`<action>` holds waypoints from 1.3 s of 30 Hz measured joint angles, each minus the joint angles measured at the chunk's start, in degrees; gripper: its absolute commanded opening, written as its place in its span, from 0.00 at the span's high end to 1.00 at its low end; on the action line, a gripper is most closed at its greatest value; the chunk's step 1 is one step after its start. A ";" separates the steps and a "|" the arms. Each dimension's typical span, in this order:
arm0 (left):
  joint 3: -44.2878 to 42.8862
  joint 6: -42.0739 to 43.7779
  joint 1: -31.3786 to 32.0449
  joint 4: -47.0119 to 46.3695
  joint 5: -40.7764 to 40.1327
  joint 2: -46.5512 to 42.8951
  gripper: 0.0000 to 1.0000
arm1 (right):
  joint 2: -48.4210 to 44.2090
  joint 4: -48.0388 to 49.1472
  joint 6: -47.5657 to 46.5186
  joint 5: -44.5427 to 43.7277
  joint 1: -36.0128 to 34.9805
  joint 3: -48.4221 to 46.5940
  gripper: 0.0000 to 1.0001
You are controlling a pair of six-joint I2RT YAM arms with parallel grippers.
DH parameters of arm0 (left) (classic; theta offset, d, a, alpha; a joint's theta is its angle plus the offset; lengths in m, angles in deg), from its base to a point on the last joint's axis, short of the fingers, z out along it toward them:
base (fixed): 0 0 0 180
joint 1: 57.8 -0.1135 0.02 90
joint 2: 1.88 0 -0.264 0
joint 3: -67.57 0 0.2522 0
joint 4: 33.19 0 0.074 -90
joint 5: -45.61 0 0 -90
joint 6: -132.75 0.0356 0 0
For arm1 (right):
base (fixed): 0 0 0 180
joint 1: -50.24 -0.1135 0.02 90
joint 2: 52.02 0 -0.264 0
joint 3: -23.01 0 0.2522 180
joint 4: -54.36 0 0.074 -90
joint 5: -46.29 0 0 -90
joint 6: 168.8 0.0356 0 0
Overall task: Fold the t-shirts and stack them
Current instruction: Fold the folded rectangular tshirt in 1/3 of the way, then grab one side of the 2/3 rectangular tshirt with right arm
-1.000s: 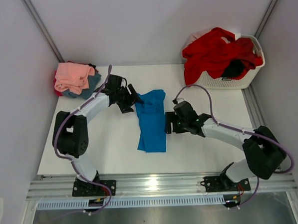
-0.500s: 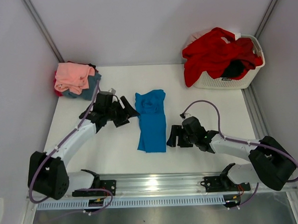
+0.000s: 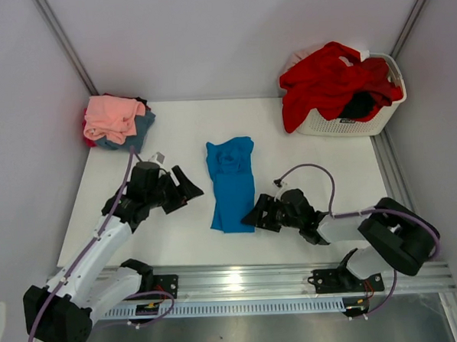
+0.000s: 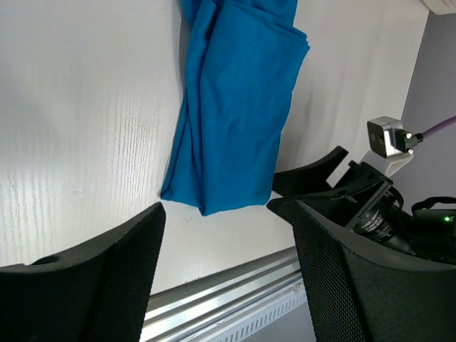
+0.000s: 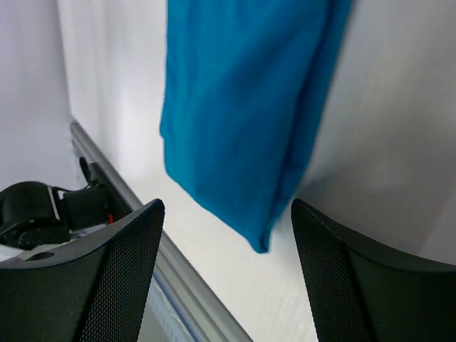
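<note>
White walls stand round a white table [image 3: 177, 220], and the folding job looks about half done. At the far left corner sits a pile [image 3: 115, 122] of folded shirts. A pink t-shirt [image 3: 111, 116] is on top, with a slate blue one under it and bits of red and black peeking out.

The blue t-shirt [image 3: 231, 182] lies flat in the middle of the table. It is folded into a long thin strip, so its sides look done. It likely needs folding end to end, and then it can go on the pile.

The left gripper [image 3: 185, 195] hangs just left of the strip, a little apart from it. Its fingers are spread wide and hold nothing. The right gripper [image 3: 255, 214] is low by the near right corner of the strip, its fingertips over the cloth. It is spread wide too, and empty.

The white basket [image 3: 349, 125] stands at the far right corner. A big red t-shirt [image 3: 327, 78] is heaped in it and spills over the rim, and a black t-shirt [image 3: 359, 103] is tucked in beside it. Those two are not folded yet, so there is more work to do.
</note>
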 measured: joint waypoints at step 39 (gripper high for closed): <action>-0.07 7.34 0.04 5.25 -0.24 0.33 0.24 | -5.25 -37.51 1.53 0.79 -16.44 -21.29 1.00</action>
